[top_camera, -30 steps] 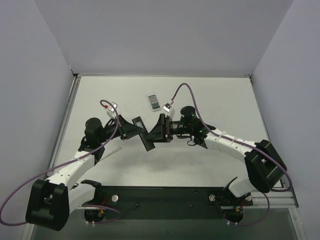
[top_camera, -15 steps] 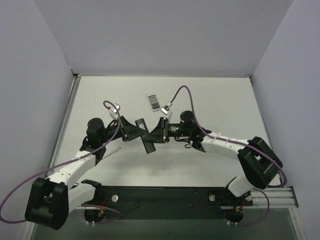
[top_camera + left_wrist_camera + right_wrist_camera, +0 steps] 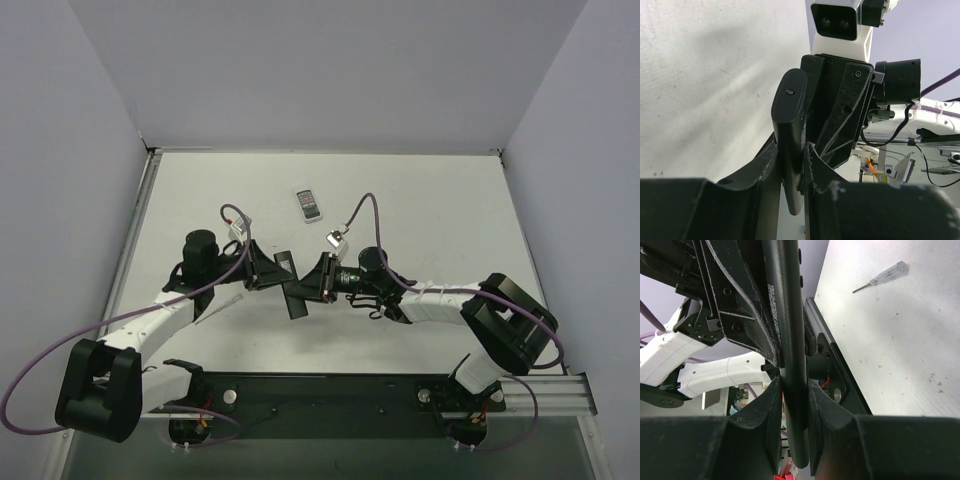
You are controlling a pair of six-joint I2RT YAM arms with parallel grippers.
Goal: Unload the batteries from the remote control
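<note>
Left end effector (image 3: 791, 155) grips remote control (image 3: 789, 100); right end effector (image 3: 794, 390) pinches it too.

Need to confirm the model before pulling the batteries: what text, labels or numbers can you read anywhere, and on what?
On the remote control: a column of small white print along its side, too blurred to read.
On the white remote: button markings, too small to read.
Nothing else in any view carries text, so no text can be quoted.
</note>
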